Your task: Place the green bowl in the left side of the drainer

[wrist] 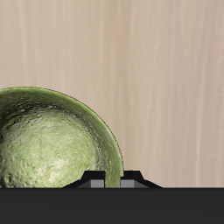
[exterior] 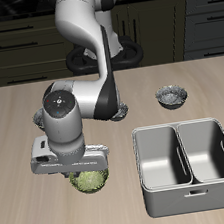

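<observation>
The green bowl [exterior: 91, 180] rests on the wooden table near its front edge, right under my gripper [exterior: 83, 171], whose wide hand covers the bowl's far rim. In the wrist view the green bowl [wrist: 44, 144] shows its mottled inside. Its rim runs down between my two fingertips, and my gripper [wrist: 112, 180] is shut on that rim with only a narrow gap left. The drainer [exterior: 192, 186], a grey metal basin with two deep compartments, stands beside the bowl at about the same depth, a short gap away. Both of its compartments hold nothing.
A grey patterned bowl [exterior: 170, 97] sits farther back, behind the drainer. Another small grey object [exterior: 123, 110] peeks out from behind the arm. Dark kitchen cabinets [exterior: 13, 42] line the back.
</observation>
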